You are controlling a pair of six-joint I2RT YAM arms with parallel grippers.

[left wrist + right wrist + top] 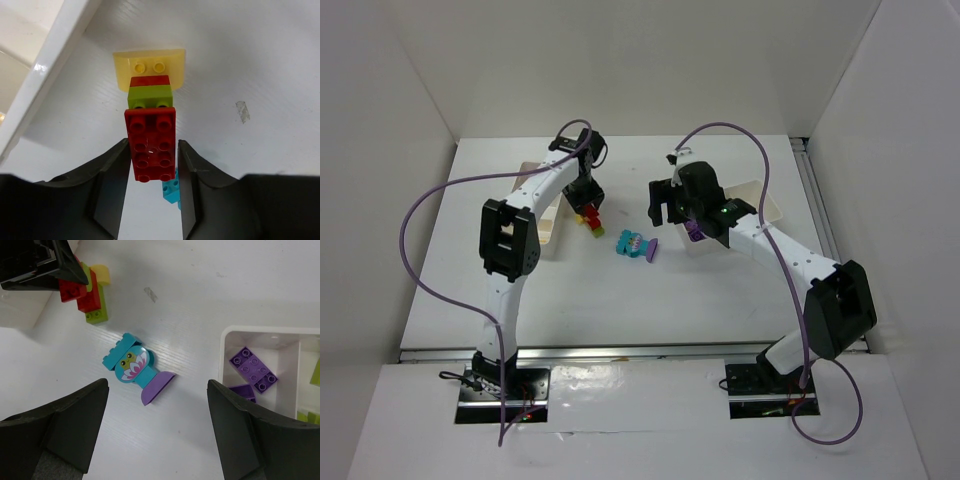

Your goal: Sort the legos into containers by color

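My left gripper (588, 203) is closing on a red brick (151, 145), the near end of a stack of red, lime (150, 96) and yellow (150, 67) bricks beside the left white tray (552, 228). The stack also shows in the right wrist view (90, 297). A cyan cluster with a frog picture (131, 362) and a purple curved brick (157, 385) lies on the table mid-way (635, 246). My right gripper (157, 405) is open and empty, above the table between that cluster and the right white tray (260, 331), which holds purple bricks (253, 369).
The left tray's rim (50, 65) runs close along the left of the stack. Lime pieces (316, 372) lie in another compartment of the right tray. White walls enclose the table on three sides. Purple cables loop over both arms.
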